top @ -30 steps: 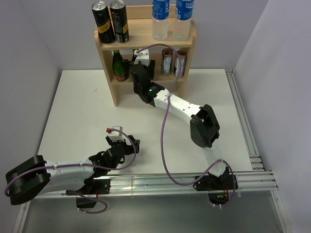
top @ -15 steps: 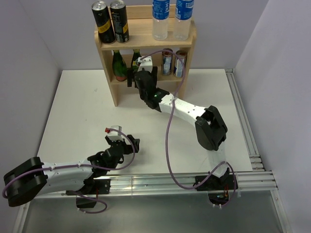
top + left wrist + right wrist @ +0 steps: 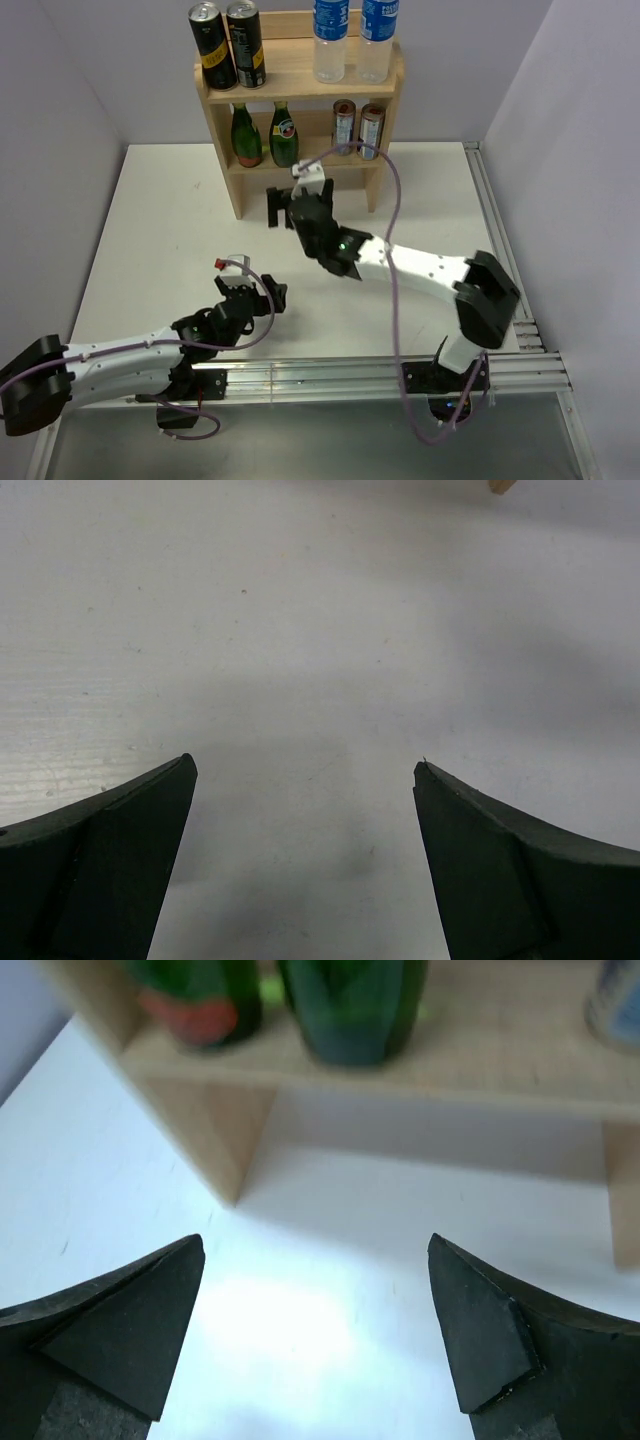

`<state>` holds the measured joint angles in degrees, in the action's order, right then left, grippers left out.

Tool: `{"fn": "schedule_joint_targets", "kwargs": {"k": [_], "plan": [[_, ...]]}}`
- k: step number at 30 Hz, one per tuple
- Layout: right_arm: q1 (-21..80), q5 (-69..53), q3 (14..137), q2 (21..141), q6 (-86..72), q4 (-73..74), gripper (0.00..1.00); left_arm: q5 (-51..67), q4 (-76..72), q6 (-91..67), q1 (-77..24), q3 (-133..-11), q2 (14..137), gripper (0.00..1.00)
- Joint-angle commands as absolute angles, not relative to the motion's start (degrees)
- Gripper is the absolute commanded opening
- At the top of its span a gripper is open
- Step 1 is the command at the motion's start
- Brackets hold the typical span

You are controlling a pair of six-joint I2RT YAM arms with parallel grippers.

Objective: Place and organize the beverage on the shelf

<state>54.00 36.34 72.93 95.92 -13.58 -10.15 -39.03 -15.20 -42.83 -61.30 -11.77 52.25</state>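
Observation:
The light-wood shelf (image 3: 219, 125) stands at the back of the table. Its top tier holds two black cans (image 3: 228, 45) and two water bottles (image 3: 353, 42). The middle tier holds two green bottles (image 3: 265, 137) and two slim cans (image 3: 358, 128). My right gripper (image 3: 284, 207) hovers open and empty just in front of the shelf, well above the table. In the right wrist view the gripper (image 3: 316, 1242) faces the shelf board (image 3: 480, 1055) with the green bottles (image 3: 352, 1005) on it. My left gripper (image 3: 262, 291) is open and empty near the front, over bare table (image 3: 320, 630).
White walls close in on the left, back and right. An aluminium rail frame (image 3: 500, 270) runs along the table's right side and front edge. The right arm's purple cable (image 3: 392, 250) loops above the table. The shelf's lowest level under the board (image 3: 420, 1160) shows nothing on it.
My right gripper has pulled back out of the shelf's middle tier toward the front, leaving the second green bottle standing beside the first. The left arm barely shifted.

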Motion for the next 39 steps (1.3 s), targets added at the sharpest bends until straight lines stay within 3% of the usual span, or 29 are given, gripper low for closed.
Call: {"fn": "schedule_joint_targets", "kwargs": {"k": [1,4,8,11,15,22,39], "plan": [[59.7,44.2,64.3,83.5,-19.1,-8.7,1.0,-41.8,-3.0,-44.0,-62.6,-20.0,47.1,0.97],[67.7,50.6,53.7,70.7,-24.3,-5.6,1.0,-42.4,8.0,-45.0,-63.8,-25.9,40.0,0.98],[76.7,60.4,46.8,51.2,-34.2,10.4,1.0,-43.2,19.2,-44.2,-65.2,-34.4,33.4,0.99],[81.6,67.6,48.8,40.7,-37.7,23.4,1.0,-44.1,24.0,-42.0,-65.4,-40.8,29.5,0.99],[84.5,68.6,49.7,31.5,-32.4,24.8,1.0,-46.8,26.3,-38.9,-65.4,-46.3,26.8,0.99],[84.6,68.9,51.4,27.4,-30.3,26.5,1.0,-49.3,29.9,-37.2,-65.3,-52.2,27.7,0.99],[84.6,69.9,52.9,29.2,-27.8,25.2,1.0,-51.1,31.6,-36.9,-65.3,-53.4,28.0,0.99]]}}
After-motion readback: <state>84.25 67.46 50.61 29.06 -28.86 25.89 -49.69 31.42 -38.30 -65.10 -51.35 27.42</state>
